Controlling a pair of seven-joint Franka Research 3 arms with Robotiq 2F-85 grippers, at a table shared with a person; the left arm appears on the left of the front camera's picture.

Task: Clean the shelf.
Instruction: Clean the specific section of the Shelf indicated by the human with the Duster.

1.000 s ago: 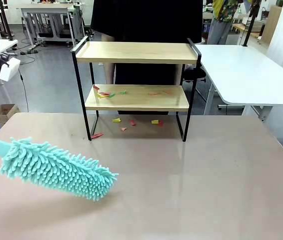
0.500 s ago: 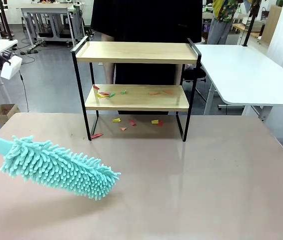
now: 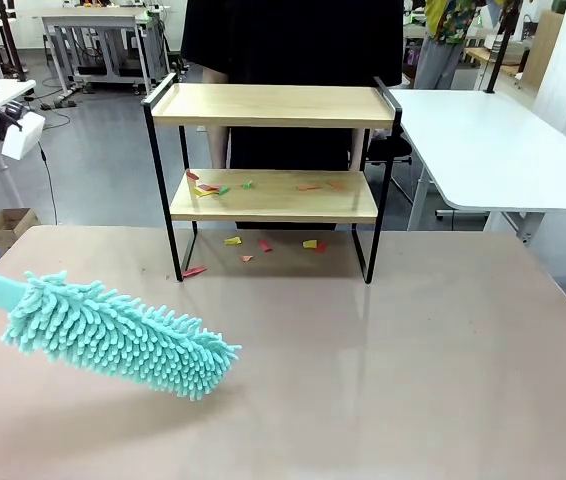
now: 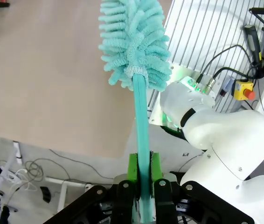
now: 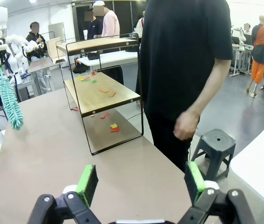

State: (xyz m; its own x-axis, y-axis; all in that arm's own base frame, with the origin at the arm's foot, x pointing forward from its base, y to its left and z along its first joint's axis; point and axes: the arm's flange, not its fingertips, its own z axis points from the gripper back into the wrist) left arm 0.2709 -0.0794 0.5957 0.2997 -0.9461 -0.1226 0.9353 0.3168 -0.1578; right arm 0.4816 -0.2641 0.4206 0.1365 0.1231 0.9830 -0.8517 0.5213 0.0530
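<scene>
The shelf [image 3: 273, 105] stands at the table's far side, two light wooden boards in a thin black frame; it also appears in the right wrist view [image 5: 99, 95]. Small coloured paper scraps [image 3: 208, 187] lie on its lower board and on the table beneath [image 3: 263, 244]. A teal fluffy duster [image 3: 123, 335] hovers low over the table's near left, head pointing right. My left gripper [image 4: 142, 179] is shut on the duster's handle [image 4: 141, 121]. My right gripper [image 5: 139, 179] is open with nothing between its fingers, off to the shelf's right side.
A person in black [image 3: 293, 40] stands behind the shelf, one hand [image 5: 185, 126] hanging at the side. A white table [image 3: 483, 140] sits at the right, a black stool [image 5: 216, 142] beside the person. The brown tabletop [image 3: 383, 380] has free room in front of the shelf.
The duster has crept slightly right and up over the second; between half a second ago and now it barely moves. Shelf and scraps are unchanged.
</scene>
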